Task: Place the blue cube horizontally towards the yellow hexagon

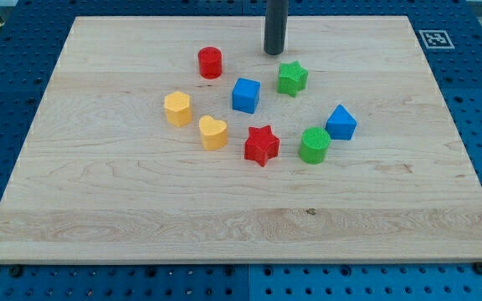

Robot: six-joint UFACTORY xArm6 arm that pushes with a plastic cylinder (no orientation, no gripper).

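The blue cube (pixel 245 94) sits a little above the board's middle. The yellow hexagon (pixel 177 108) lies to its left and slightly lower. My tip (pixel 274 53) rests on the board above and a little right of the blue cube, clear of it, and just up-left of the green star (pixel 292 78).
A red cylinder (pixel 210 62) stands up-left of the cube. A yellow heart (pixel 213 132) lies below and left; a red star (pixel 262 145), a green cylinder (pixel 314 144) and a second blue block (pixel 340 122) lie below and right. The wooden board (pixel 99 209) sits on a blue pegboard.
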